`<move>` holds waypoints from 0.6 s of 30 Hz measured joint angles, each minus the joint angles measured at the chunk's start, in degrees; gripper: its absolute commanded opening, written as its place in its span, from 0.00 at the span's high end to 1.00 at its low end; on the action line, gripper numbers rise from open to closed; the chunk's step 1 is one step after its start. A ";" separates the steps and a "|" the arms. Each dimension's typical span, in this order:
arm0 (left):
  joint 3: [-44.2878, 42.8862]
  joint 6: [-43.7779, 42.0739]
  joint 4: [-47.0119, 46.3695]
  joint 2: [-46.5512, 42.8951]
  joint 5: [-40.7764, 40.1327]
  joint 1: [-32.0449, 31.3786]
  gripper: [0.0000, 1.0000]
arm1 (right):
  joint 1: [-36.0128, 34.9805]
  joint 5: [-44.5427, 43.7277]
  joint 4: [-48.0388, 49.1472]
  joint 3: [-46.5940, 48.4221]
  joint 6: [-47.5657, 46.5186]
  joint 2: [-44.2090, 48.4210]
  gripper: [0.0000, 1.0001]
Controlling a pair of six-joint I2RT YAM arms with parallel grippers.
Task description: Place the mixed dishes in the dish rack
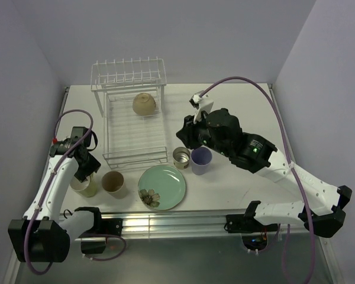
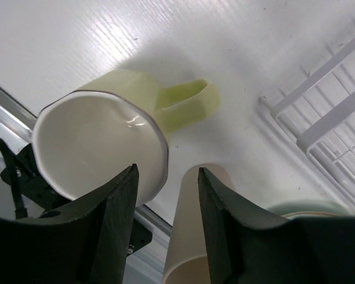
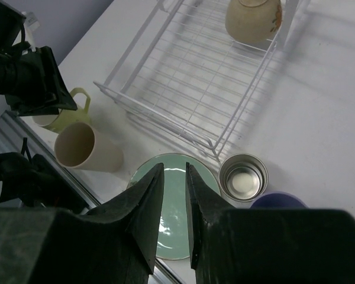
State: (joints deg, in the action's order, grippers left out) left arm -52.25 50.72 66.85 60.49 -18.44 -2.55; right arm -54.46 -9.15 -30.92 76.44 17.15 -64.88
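Observation:
My left gripper [image 2: 167,170] hangs open over the pale yellow-green mug [image 2: 100,148], one jaw over its inside and the other outside, by the tan cup [image 2: 198,236]. In the top view the mug [image 1: 86,187] and tan cup [image 1: 113,182] stand near the front left. My right gripper [image 3: 174,165] hovers high to the right of the rack, jaws a narrow gap apart with nothing between them. The metal cup [image 3: 243,177] and lavender cup [image 3: 278,200] stand beside the plate. The cream bowl [image 1: 144,104] lies upside down in the white dish rack [image 1: 130,148].
The metal rail [image 1: 165,222] of the table's near edge runs just in front of the plate [image 1: 162,187] and the cups. The rack's upright prongs [image 1: 127,74] stand at the far end. Walls close in the table at the back and both sides.

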 measured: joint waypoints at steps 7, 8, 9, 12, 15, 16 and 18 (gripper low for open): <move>2.51 -0.07 -2.49 3.26 2.19 1.51 0.51 | 1.03 -0.52 -1.29 -0.52 -0.02 1.16 0.71; 2.86 -0.07 -2.43 3.52 2.38 1.70 0.51 | 1.33 -0.68 -1.36 -0.83 -0.02 1.75 0.71; 3.17 -0.04 -2.40 3.61 2.56 1.86 0.53 | 1.64 -0.74 -1.49 -1.01 -0.04 2.25 0.71; 3.72 -0.04 -2.40 3.65 2.75 2.14 0.63 | 3.06 -0.74 -1.73 -1.11 -0.07 3.76 0.71; 4.50 0.24 -2.78 3.63 3.69 2.23 0.88 | 4.31 -0.74 -1.73 -1.16 -0.24 5.05 0.72; 4.57 0.20 -3.02 3.63 3.80 2.21 1.00 | 4.57 -0.74 -1.73 -1.16 -0.28 5.35 0.72; 4.81 0.39 -2.40 3.43 4.04 2.71 1.00 | 4.92 -0.72 -1.73 -1.16 -0.31 5.73 0.72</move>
State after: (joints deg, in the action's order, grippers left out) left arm -47.44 51.11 64.45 63.92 -14.39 0.16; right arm -49.54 -9.87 -32.64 75.29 16.84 -59.16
